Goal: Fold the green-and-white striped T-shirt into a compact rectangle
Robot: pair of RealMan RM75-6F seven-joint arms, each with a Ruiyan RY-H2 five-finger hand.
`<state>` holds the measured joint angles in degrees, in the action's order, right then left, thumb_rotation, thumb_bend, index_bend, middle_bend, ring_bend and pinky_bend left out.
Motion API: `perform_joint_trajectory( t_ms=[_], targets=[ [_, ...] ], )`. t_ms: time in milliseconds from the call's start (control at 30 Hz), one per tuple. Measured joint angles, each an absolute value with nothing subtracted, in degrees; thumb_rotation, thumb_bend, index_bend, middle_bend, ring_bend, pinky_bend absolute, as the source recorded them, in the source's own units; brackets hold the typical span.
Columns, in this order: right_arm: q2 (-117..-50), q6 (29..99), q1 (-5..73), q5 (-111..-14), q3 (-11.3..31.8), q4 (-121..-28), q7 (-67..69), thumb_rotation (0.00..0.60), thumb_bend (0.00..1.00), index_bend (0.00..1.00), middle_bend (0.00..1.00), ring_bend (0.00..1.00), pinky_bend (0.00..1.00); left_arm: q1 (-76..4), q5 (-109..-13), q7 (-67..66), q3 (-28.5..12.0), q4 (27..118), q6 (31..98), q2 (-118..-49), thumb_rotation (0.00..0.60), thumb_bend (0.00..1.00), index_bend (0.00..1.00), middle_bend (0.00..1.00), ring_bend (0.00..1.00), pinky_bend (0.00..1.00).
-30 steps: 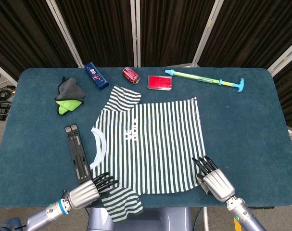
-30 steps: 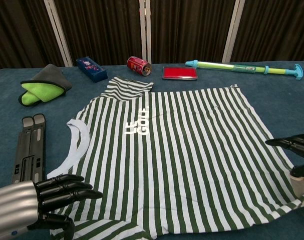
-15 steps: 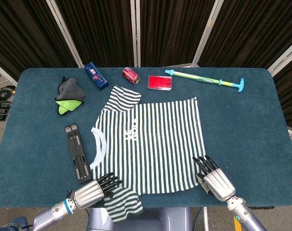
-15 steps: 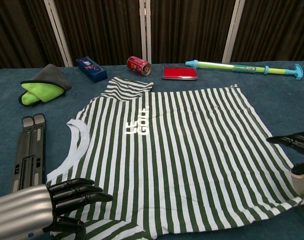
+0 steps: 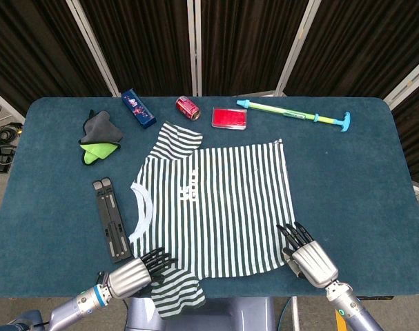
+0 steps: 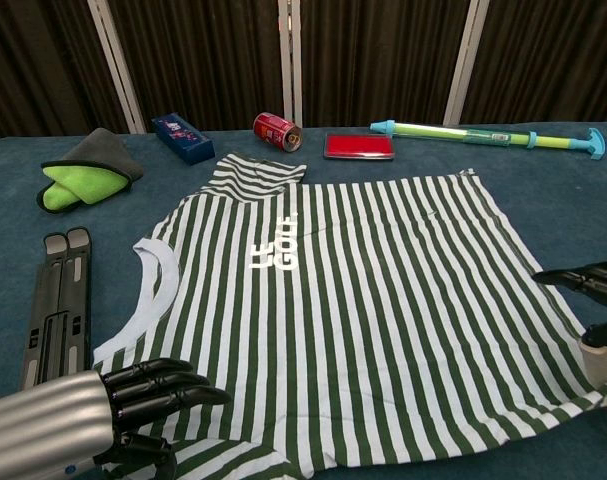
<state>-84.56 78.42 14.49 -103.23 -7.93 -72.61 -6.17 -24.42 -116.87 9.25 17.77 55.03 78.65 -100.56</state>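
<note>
The green-and-white striped T-shirt [image 5: 223, 207] lies spread flat mid-table, collar toward my left. One sleeve points to the far side and the other droops over the near edge. My left hand [image 5: 130, 276] is at the near-left edge. Its dark fingers [image 6: 163, 385] reach over the shirt's shoulder by the near sleeve, with the thumb lower and apart from them. My right hand [image 5: 307, 261] sits at the near-right hem corner of the shirt [image 6: 363, 290]. There its fingers [image 6: 601, 288] are spread above the cloth, holding nothing.
A black folded stand [image 5: 111, 219] lies left of the shirt. Along the far side are a grey-and-green cloth [image 5: 99, 138], a blue box [image 5: 139, 108], a red can [image 5: 188, 107], a red case [image 5: 229, 118] and a long green-blue pump toy [image 5: 295, 115].
My left hand has slid a little rightward, further onto the shirt's shoulder, and the hanging sleeve has shifted slightly. The right hand has barely moved.
</note>
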Motion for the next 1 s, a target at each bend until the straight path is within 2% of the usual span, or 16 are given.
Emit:
perform_joint_trajectory(
  t_ms=[267, 700, 1000],
  targets=[
    [-84.4, 78.6, 14.5, -103.2, -7.9, -72.8, -5.9, 0.6, 0.45, 0.72, 0.0, 0.0, 0.0, -24.8, -116.1, 9.2, 18.0, 55.5, 78.3, -100.9, 0.6, 0.49, 0.47, 0.0, 0.0, 0.0],
    [-84.2, 78.8, 14.6, -103.2, -7.9, -72.8, -5.8, 0.6, 0.45, 0.72, 0.0, 0.0, 0.0, -24.8, -114.5, 10.4, 18.1, 56.2, 78.1, -101.2, 0.6, 0.58, 0.64, 0.0, 0.0, 0.0],
    [-84.2, 78.5, 14.9, -103.3, -7.9, -72.8, -5.1, 0.6, 0.46, 0.73, 0.0, 0.0, 0.0, -24.1, -113.4, 12.1, 18.5, 57.7, 78.8, -100.6, 0.6, 0.58, 0.67, 0.0, 0.0, 0.0]
  ],
)
